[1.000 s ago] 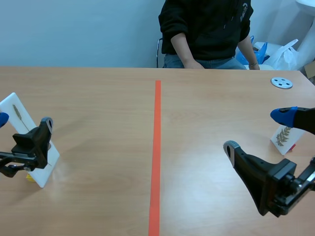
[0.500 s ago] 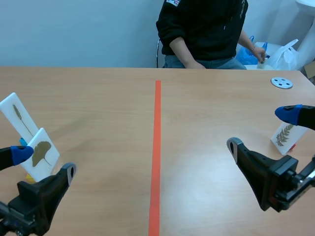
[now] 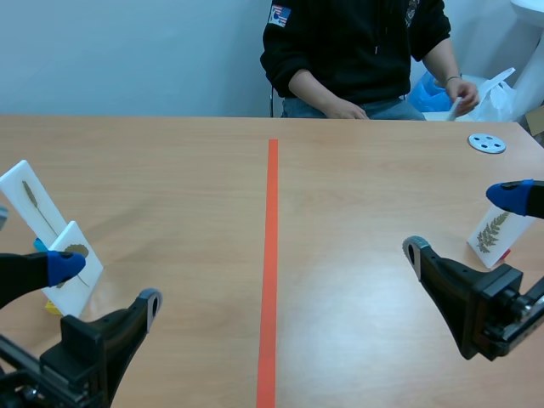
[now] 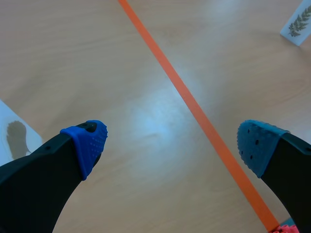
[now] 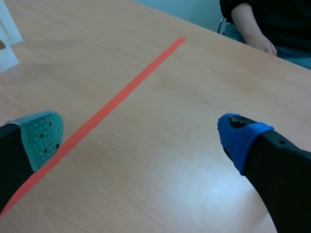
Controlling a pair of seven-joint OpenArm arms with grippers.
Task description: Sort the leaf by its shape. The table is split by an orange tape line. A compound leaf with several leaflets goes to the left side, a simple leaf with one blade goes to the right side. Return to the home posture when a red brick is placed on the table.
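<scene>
After the left gripper (image 3: 106, 283) draws back: the short card (image 3: 83, 276), half hidden behind that gripper a second ago, stands free, far left of the orange tape line (image 3: 270, 255).
Left gripper: fingers apart, holding nothing, now lower and nearer the robot, on the card's side of the tape line.
Right gripper (image 3: 463, 223): fingers apart, holding nothing, well right of the tape line and barely shifted.
Meaning for task: the set-down of the short card appears finished. Its leaf (image 3: 75, 252) looks like one fan-shaped blade, which the task assigns to the right of the tape line, so this placing may need checking.
Short card, axis: the long axis is tilted, with the top edge farther from the tape line than the foot. It stands just beside the tall card (image 3: 30, 204), on the side toward the tape line.
Leaf direction: probably along the card's long axis. The stalk end is too small to tell, and a blue pad partly covers it.
Fern card (image 3: 491, 236): far right of the tape line, unmoved.
</scene>
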